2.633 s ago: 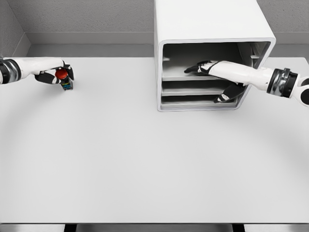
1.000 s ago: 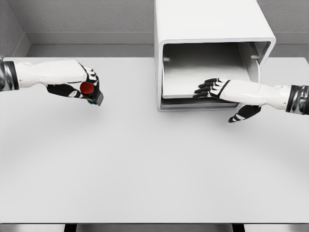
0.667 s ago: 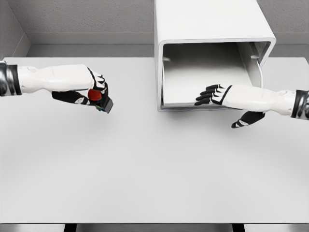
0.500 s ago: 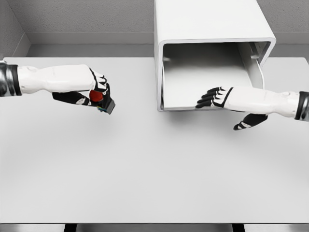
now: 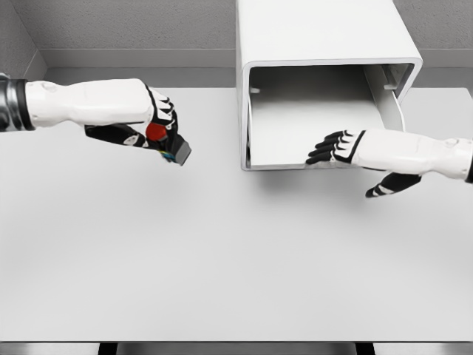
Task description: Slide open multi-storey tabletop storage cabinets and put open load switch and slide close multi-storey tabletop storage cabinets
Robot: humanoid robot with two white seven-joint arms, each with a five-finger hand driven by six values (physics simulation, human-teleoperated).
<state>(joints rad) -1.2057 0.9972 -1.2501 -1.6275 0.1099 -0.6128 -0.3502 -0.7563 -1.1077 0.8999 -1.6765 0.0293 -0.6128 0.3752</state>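
Since half a second ago the left hand (image 5: 151, 126), clenched on the red-buttoned load switch (image 5: 166, 140), has risen toward three o'clock, while the right hand (image 5: 341, 146), fingers extended, rests on the cabinet's (image 5: 325, 44) drawn-out tray (image 5: 310, 126); carry the switch level above the tray lip before releasing.

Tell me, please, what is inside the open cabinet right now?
The cabinet shows one pale tray slid forward, with nothing lying on it. The right hand rests at its front edge. Whatever sits beneath the tray is covered. The switch is outside, in the left hand.
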